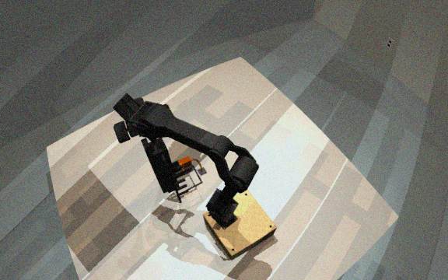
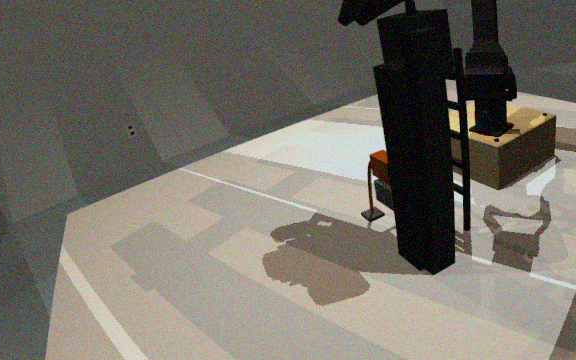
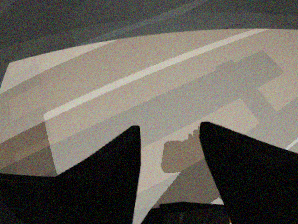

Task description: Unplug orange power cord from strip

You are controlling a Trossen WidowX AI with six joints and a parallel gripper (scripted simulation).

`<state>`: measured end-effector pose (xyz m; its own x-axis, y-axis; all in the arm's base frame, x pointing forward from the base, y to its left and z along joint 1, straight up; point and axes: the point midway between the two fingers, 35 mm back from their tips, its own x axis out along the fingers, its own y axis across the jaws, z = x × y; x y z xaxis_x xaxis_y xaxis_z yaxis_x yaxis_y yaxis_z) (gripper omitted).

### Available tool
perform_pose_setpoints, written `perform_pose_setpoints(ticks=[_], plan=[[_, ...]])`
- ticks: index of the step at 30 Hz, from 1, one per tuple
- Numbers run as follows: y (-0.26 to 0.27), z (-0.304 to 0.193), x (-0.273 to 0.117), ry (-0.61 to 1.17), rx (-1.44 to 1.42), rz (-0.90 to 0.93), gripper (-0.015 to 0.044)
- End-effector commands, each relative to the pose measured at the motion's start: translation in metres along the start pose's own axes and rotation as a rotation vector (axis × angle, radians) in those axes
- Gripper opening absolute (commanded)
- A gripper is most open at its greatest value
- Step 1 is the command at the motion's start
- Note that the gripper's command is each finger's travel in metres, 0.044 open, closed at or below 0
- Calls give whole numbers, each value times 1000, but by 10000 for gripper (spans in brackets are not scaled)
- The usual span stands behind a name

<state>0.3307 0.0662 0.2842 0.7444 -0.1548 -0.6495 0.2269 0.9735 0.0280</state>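
The orange plug [image 1: 184, 160] [image 2: 379, 159] sits directly on top of the dark power strip [image 2: 383, 193], beside a tall black block. The block hides part of both, so how deep the plug sits cannot be told. The orange cord [image 1: 199, 162] [image 2: 370, 187] arcs from the plug down to a small dark plate on the table. My gripper [image 3: 170, 131] is open, with nothing between its fingers in the wrist view. In the top view it is high, up and left of the plug, apart from plug, cord and strip.
The tall black block [image 1: 158, 165] [image 2: 418, 175] stands close beside the plug and strip. A thin black rack [image 1: 198, 175] [image 2: 464, 150] stands on its other side. The wooden base block [image 1: 253, 229] [image 2: 525, 150] carries my arm. The small dark plate [image 1: 202, 171] [image 2: 372, 214] lies near the strip.
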Motion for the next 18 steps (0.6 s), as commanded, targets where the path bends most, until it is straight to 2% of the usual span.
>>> perform_pose_setpoints(ticks=[1, 8, 13, 18], plan=[[-27, -8, 29, 67, 170, -54, 160], [-79, -42, 71, 233, 516, -178, 160], [-103, -67, 86, 328, 708, -253, 160], [-135, -124, 98, 508, 1088, -449, 160]])
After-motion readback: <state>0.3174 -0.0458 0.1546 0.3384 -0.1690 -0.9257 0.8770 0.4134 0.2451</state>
